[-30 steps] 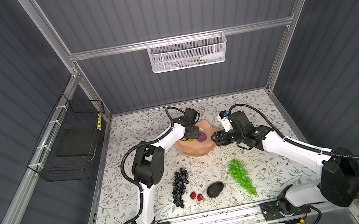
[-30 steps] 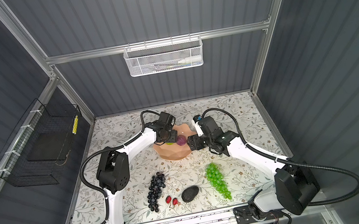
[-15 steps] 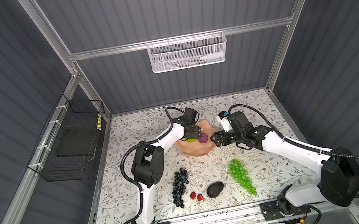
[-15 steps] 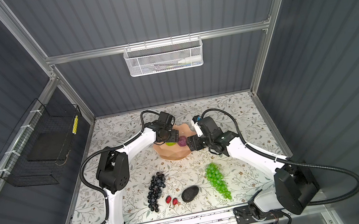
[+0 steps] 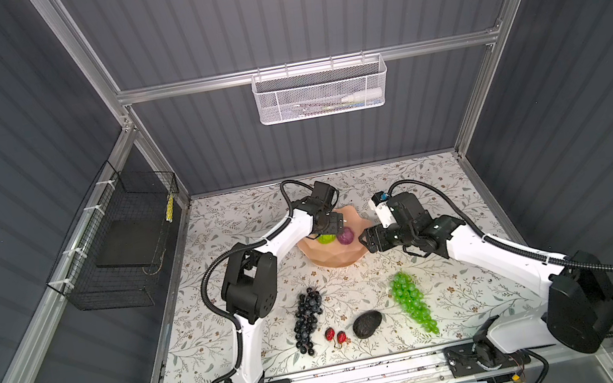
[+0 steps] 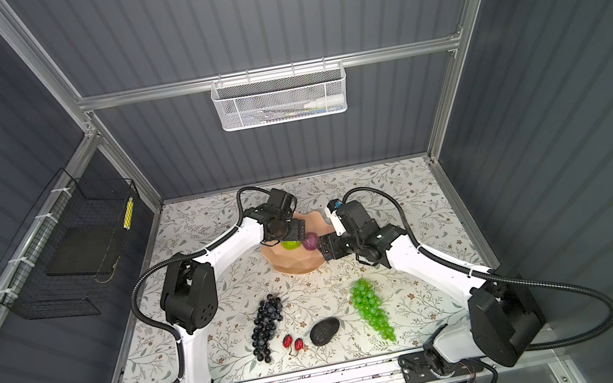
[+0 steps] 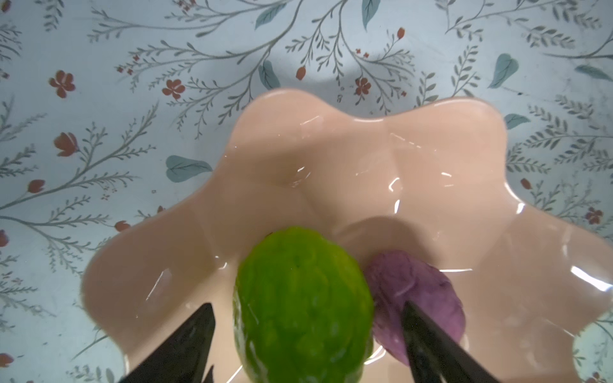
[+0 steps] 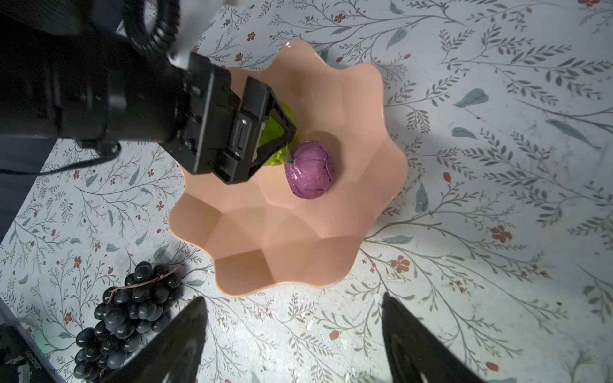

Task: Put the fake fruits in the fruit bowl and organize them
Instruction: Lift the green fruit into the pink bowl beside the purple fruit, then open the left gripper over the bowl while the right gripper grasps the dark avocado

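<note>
The left fingers (image 7: pixel 190 343) stand apart around the green fruit (image 7: pixel 303 305), gripping nothing; it sits in the pink bowl (image 7: pixel 331 149) beside the purple fruit (image 7: pixel 414 291). The right fingers (image 8: pixel 179 345) gape empty nearby. Dark grapes (image 5: pixel 308 318), green grapes (image 5: pixel 411 301), avocado (image 5: pixel 367 324) and berries (image 5: pixel 341 337) wait on the tabletop (image 5: pixel 461 297).

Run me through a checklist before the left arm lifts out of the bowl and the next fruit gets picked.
1. The left gripper is open, with gaps on both sides of the lime-green fruit: ok.
2. Lime-green fruit and purple fruit lie inside the bowl: ok.
3. One finger overlaps the purple fruit in the left wrist view; touching: cannot tell.
4. The right gripper is open and empty, outside the bowl's rim: ok.
5. All fruit in the bowl: not ok. The dark grape bunch, green grape bunch, avocado and two red berries lie on the table.
</note>
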Motion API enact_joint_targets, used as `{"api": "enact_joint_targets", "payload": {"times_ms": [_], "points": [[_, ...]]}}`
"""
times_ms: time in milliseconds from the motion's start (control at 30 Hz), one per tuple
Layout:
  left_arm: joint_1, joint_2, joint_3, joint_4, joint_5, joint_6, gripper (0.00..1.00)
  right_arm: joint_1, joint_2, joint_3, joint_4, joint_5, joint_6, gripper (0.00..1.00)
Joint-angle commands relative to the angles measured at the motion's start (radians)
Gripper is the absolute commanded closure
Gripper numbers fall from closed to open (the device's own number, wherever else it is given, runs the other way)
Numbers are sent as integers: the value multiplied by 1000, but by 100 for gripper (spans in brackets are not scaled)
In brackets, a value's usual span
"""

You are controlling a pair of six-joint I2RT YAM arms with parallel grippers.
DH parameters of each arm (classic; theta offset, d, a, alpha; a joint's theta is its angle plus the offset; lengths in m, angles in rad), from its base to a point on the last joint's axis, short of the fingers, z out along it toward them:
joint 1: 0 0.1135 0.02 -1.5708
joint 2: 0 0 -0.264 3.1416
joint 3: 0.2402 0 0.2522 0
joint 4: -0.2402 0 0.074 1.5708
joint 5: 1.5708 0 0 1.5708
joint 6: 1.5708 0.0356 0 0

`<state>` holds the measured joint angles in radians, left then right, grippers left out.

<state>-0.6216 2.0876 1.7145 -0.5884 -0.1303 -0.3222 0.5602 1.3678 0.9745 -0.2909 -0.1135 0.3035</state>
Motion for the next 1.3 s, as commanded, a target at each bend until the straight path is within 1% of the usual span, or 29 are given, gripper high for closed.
{"api": "enact_joint_targets", "payload": {"times_ms": [0,167,300,367,433,567,633,733,900,1000,1133,1267], "points": [[5,-79,6,-38,8,14,8,17,-26,26,-62,-6,-25,17],[5,-154,-37,-59,3,22,8,59,-60,1,-134,1,-50,17],[5,-234,-116,-65,-13,20,8,134,-102,-27,-211,7,-83,17],[5,-282,-171,-64,-26,23,9,202,-125,-41,-266,20,-100,18],[5,-342,-245,-62,-44,19,9,294,-153,-68,-313,57,-103,18],[6,-426,-366,-56,-78,2,8,443,-192,-125,-334,83,-81,16],[6,-452,-397,-57,-90,-4,8,509,-184,-131,-333,106,-87,16],[6,-470,-422,-53,-106,-6,7,574,-128,-113,-331,113,-125,15],[6,-479,-432,-52,-111,-5,6,646,6,-80,-333,144,-187,13],[6,-487,-442,-46,-112,-6,5,659,57,-82,-313,131,-217,13],[8,-495,-447,-51,-116,-6,5,665,82,-83,-288,131,-228,14],[8,-495,-452,-50,-114,-12,4,663,104,-100,-255,163,-221,18]]}}
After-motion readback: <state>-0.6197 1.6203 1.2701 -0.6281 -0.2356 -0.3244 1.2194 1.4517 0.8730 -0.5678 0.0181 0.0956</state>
